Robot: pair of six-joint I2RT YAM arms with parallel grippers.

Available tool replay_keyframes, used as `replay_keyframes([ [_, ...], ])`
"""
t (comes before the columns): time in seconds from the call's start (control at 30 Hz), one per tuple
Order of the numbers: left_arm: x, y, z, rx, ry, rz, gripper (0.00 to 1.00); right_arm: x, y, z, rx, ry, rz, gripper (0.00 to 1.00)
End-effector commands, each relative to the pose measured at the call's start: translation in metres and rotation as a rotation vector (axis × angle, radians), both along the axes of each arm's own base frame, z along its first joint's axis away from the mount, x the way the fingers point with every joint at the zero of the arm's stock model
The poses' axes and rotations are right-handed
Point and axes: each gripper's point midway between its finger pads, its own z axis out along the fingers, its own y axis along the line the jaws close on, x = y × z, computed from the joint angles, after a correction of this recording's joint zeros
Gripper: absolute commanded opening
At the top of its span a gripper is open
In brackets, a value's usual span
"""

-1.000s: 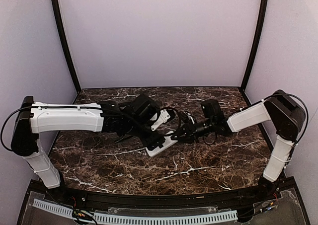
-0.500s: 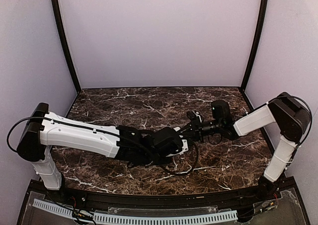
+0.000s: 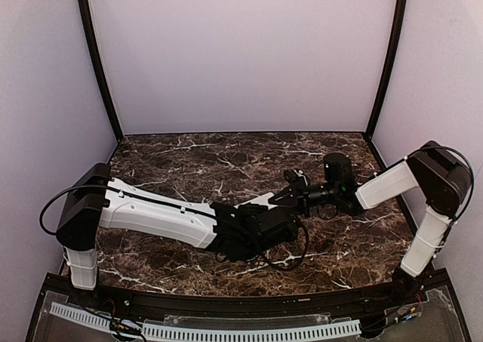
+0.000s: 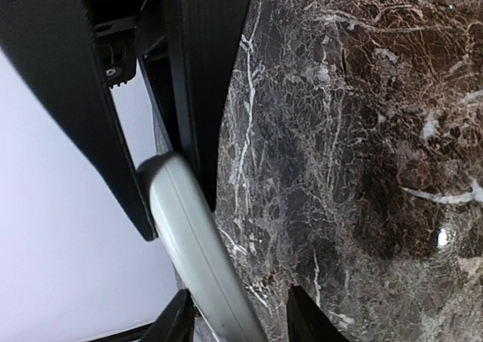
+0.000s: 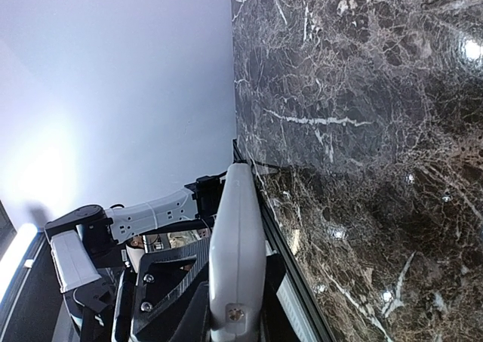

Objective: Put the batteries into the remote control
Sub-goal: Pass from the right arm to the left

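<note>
The remote control (image 5: 235, 236) is found near the middle of the counter (image 3: 189, 161), a little right of centre, where the ends of the two arms meet. It is seen edge-on in both wrist views, as a slim white bar with rounded corners; its front and back cannot be told apart.

One end is clamped by the right jaws, whose dark fingers (image 5: 162, 289) are set against its flat sides, so these jaws are narrow and are holding the remote control. The other end is framed by the left jaws. One fingertip (image 4: 175, 323) is placed right against the white edge, while a strip of marble is seen between the remote control and the other fingertip, so these jaws are partly open around it. Whether the remote control is touching the counter cannot be told.

From above, only a white sliver of it is seen between the left arm (image 3: 158, 214), stretched low across the counter, and the right arm (image 3: 385, 180). The counter is of dark brown marble with white veins and is enclosed by pale lilac walls (image 3: 241, 55).
</note>
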Motion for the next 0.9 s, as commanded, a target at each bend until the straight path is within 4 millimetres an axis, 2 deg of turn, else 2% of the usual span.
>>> replay_keyframes([
  [0.0,0.007,-0.002,0.008,0.053,-0.087,0.007,0.38,-0.011,0.004,0.024,0.064,-0.058,0.046,0.0],
  [0.23,0.011,-0.001,0.005,0.088,-0.129,0.018,0.1,-0.015,0.004,0.021,0.084,-0.027,0.061,0.0],
  [0.27,0.011,-0.001,0.007,0.092,-0.14,0.018,0.07,-0.016,0.003,0.022,0.091,-0.024,0.063,0.03],
  [0.3,0.011,-0.001,0.006,0.097,-0.143,0.018,0.02,-0.015,0.003,0.022,0.098,-0.022,0.065,0.08],
  [0.43,0.012,0.0,0.008,0.088,-0.146,0.025,0.0,-0.013,0.001,0.021,0.1,-0.024,0.065,0.57],
  [0.5,0.01,0.0,0.011,0.061,-0.126,0.026,0.0,-0.01,-0.003,0.018,0.089,-0.028,0.059,0.74],
  [0.67,-0.003,-0.004,0.018,-0.063,0.016,0.022,0.0,0.008,-0.021,0.014,0.008,-0.089,-0.008,0.9],
  [0.87,-0.012,-0.008,0.025,-0.181,0.142,0.032,0.0,0.026,-0.043,0.019,-0.06,-0.165,-0.074,0.96],
])
